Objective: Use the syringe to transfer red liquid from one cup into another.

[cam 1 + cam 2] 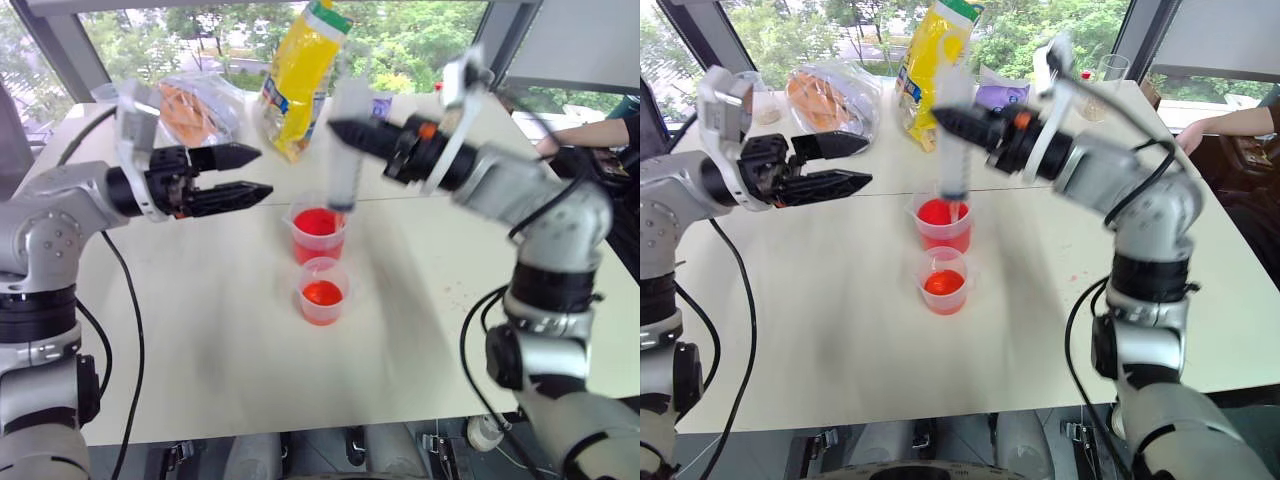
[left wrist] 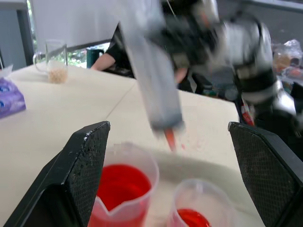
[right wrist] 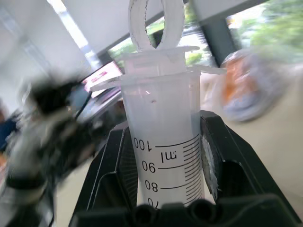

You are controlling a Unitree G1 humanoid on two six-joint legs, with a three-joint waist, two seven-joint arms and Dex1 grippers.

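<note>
White desk (image 1: 220,350), right gripper (image 1: 345,135) jaws clamped on upright syringe (image 1: 345,165) above taller beaker (image 1: 318,235) of red liquid (image 1: 318,222) mid-desk, left gripper (image 1: 245,172) jaws apart, shorter cup (image 1: 322,290) nearer front edge.

Syringe (image 1: 345,160) overlaps only taller cup's rim from above

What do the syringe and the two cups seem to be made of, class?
Large clear syringe: likely translucent plastic, with printed black graduations. Taller clear spouted cup and shorter clear cup: apparently thin transparent plastic, since red liquid shows through their walls.
</note>
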